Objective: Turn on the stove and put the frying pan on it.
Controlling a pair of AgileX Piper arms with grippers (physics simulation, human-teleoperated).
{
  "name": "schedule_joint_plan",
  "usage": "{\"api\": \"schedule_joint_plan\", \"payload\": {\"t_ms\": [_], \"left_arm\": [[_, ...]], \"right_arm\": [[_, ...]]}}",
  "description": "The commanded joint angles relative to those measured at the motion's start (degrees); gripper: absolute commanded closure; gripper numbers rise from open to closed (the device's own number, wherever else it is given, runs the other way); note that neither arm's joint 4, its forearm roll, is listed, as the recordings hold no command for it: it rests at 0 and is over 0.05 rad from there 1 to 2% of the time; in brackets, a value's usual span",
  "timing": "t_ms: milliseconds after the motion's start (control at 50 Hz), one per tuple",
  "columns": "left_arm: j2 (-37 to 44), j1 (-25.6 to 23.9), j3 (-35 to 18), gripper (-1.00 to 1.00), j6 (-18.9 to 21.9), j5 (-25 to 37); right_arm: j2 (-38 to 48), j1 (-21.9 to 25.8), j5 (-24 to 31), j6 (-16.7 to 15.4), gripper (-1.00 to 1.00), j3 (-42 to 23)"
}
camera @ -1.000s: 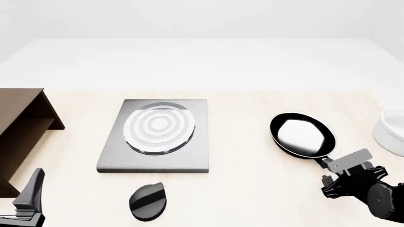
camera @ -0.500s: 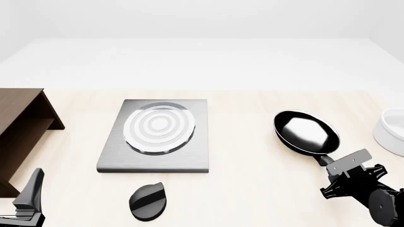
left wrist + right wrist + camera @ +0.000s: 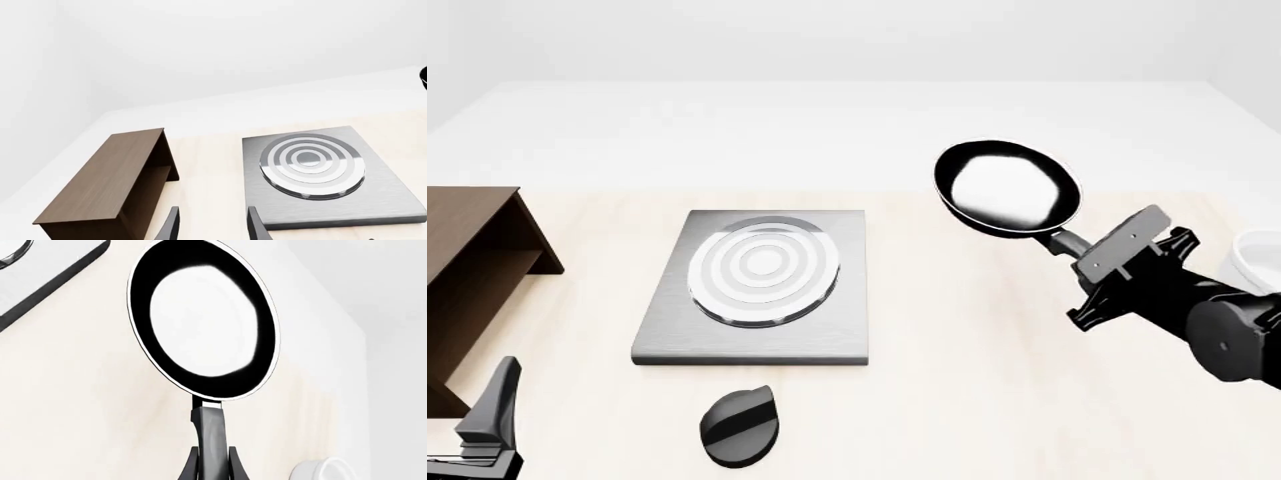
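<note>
The frying pan (image 3: 1008, 187) hangs in the air to the right of the stove (image 3: 757, 285), its glossy inside facing the front camera. My right gripper (image 3: 1090, 256) is shut on the pan's black handle (image 3: 212, 432), with the pan (image 3: 203, 317) filling the right wrist view. The grey stove (image 3: 327, 172) with its silver-white rings lies flat on the table. My left gripper (image 3: 487, 425) rests at the table's near left corner, its fingers (image 3: 172, 227) apart with nothing between them.
A black teardrop knob (image 3: 738, 425) lies on the table just in front of the stove. A brown wooden shelf (image 3: 467, 275) stands at the left edge. A white bowl (image 3: 1257, 265) sits at the far right, behind my right arm.
My right gripper has lifted the frying pan off the table and carried it up and to the left, toward the stove. The left arm has not moved.
</note>
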Motion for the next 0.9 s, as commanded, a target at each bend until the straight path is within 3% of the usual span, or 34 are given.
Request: {"api": "schedule_joint_plan", "payload": {"t_ms": [20, 40, 60, 80, 340, 900], "left_arm": [[0.0, -0.02, 0.17, -1.0, -0.07, -0.14], [0.0, 0.03, 0.04, -1.0, -0.06, -0.07], [0.0, -0.35, 0.58, -1.0, -1.18, -0.24], [0.0, -0.38, 0.57, -1.0, -1.21, -0.23], [0.0, -0.32, 0.17, -1.0, -1.94, 0.05], [0.0, 0.12, -0.25, -1.0, -1.73, 0.67]], "right_arm": [[6.94, 11.23, 3.65, -2.5, 1.0, -15.1], [7.82, 12.21, 4.07, -2.83, 1.0, -16.32], [24.19, 31.24, 5.43, -3.66, 1.0, -32.55], [24.94, 31.87, 5.44, -3.95, 1.0, -32.96], [30.0, 35.5, 6.09, -4.5, 1.0, -37.59], [33.15, 35.92, 0.45, 0.12, 1.0, -31.96]]}}
